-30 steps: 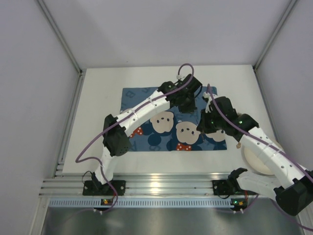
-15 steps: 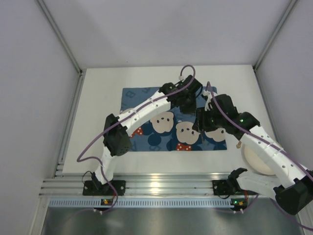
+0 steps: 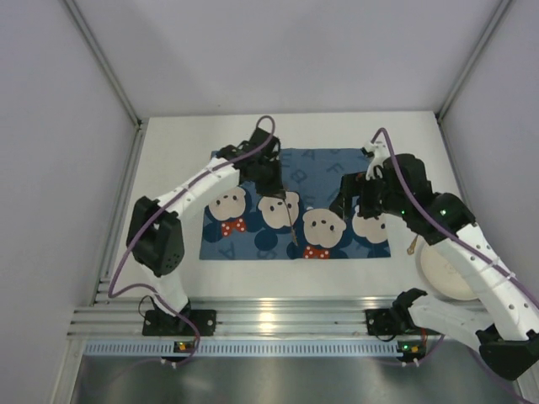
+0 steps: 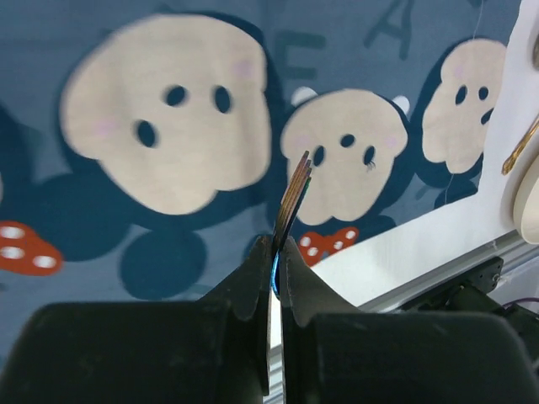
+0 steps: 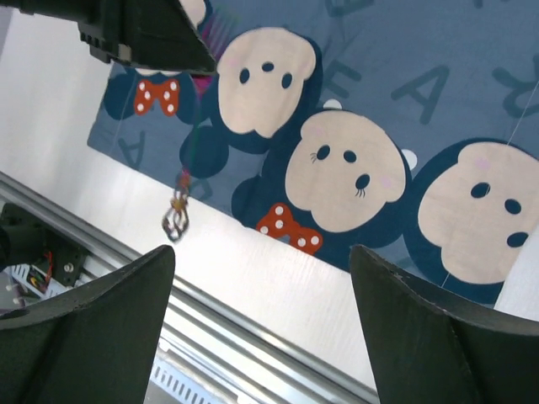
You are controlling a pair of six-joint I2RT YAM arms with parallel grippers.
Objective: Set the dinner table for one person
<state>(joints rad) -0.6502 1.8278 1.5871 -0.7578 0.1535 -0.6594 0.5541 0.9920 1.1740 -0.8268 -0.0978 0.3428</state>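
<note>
White counter (image 3: pixel 168 160) lies beneath both arms and carries a blue cartoon-print placemat (image 3: pixel 324 168) directly below the left gripper (image 3: pixel 275 194). That gripper is pinched tight on a thin metallic utensil (image 3: pixel 290 223), which reaches out from its closed jaws over the placemat, its ornate end toward the placemat's near edge; I cannot tell whether it touches the cloth. To its right, the right gripper (image 3: pixel 355 202) hovers above the placemat's right part, fingers (image 5: pixel 93 328) spread wide with nothing between them. Farther right of that gripper, off the placemat, a cream plate (image 3: pixel 442 273) sits on the counter, a slim gold utensil (image 3: pixel 412 244) at its left rim.
</note>
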